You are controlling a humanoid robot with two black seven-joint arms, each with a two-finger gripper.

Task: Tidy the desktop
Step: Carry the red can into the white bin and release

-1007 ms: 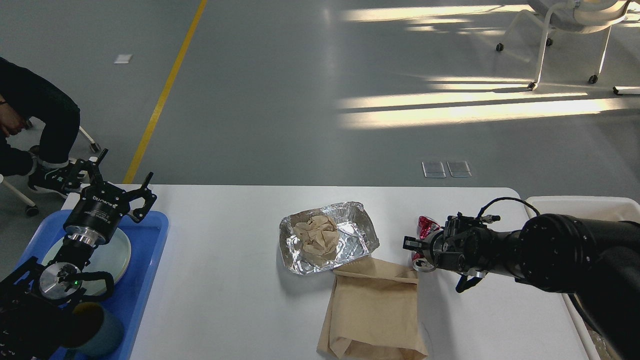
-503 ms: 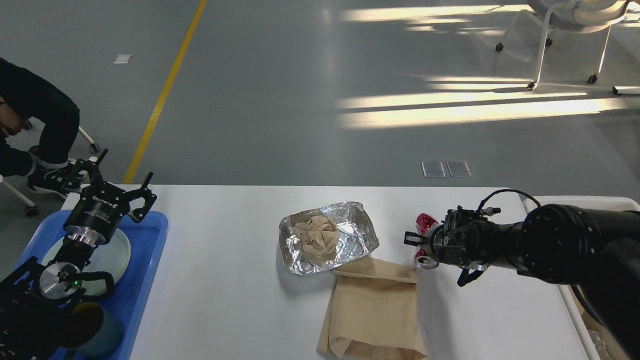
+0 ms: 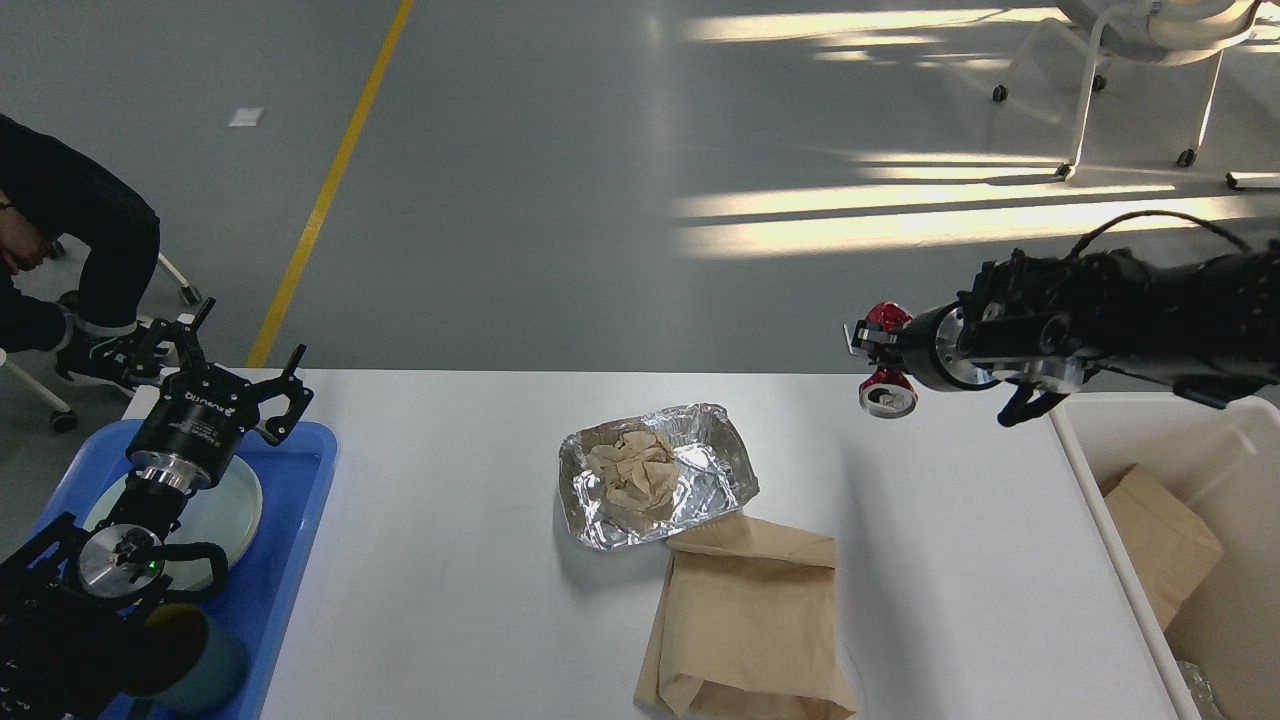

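Note:
The white desktop (image 3: 460, 560) fills the lower half of the view. My right gripper (image 3: 872, 352) is shut on a crushed red can (image 3: 886, 380) and holds it high above the desktop's far right part. A foil tray (image 3: 655, 473) with a crumpled brown paper (image 3: 632, 470) in it sits mid-table. A flat brown paper bag (image 3: 745, 625) lies in front of it, touching its near edge. My left gripper (image 3: 240, 365) is open and empty over the far end of the blue tray (image 3: 290, 540).
A cream-white bin (image 3: 1225, 440) stands off the desktop's right edge with a brown bag (image 3: 1160, 540) inside. The blue tray holds a pale plate (image 3: 225, 515) and a dark cup (image 3: 195, 655). A seated person (image 3: 60, 250) is at far left.
My right gripper has closed on the red can, lifted it off the desktop and carried it up and slightly toward the far side. The arm no longer covers the bin. The left arm has not moved.

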